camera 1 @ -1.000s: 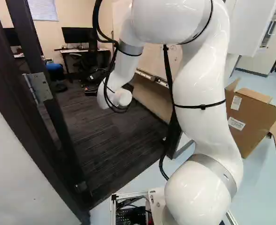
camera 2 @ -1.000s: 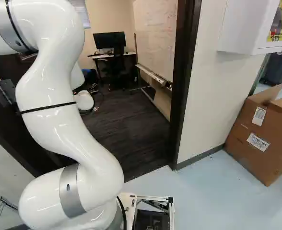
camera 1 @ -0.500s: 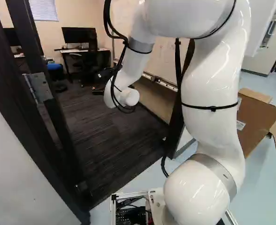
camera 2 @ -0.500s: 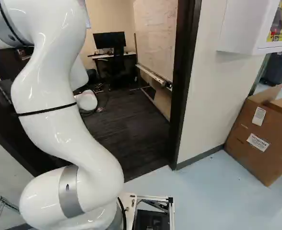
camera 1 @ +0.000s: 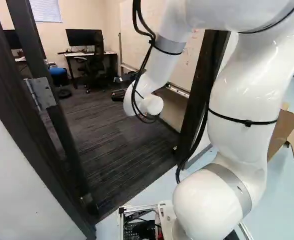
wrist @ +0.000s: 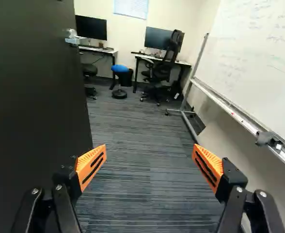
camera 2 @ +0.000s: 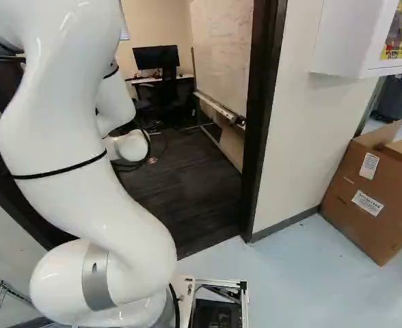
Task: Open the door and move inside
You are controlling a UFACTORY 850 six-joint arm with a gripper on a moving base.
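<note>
Beyond the white wrist in the left base view, part of my black gripper (camera 1: 119,94) shows inside the doorway. In the wrist view my gripper (wrist: 149,167) is open, its orange-padded fingers wide apart with nothing between them. The dark door (wrist: 33,92) stands swung inward beside one finger, with a silver handle-like fitting (wrist: 74,39) near its far edge. Its hinge (camera 1: 41,93) shows in the left base view. The dark door frame (camera 2: 261,123) bounds the other side of the opening.
Ahead lies grey carpet (wrist: 137,126), with desks, an office chair (wrist: 164,68) and a blue stool (wrist: 119,70) at the back. A whiteboard (wrist: 263,58) with a tray flanks the room. A cardboard box (camera 2: 372,191) stands outside by the wall, below a white cabinet (camera 2: 344,41).
The arm has swung so that its wrist shifts rightward in both base views, the gripper moving with it. Base, doorway and door hinge have kept their places.
</note>
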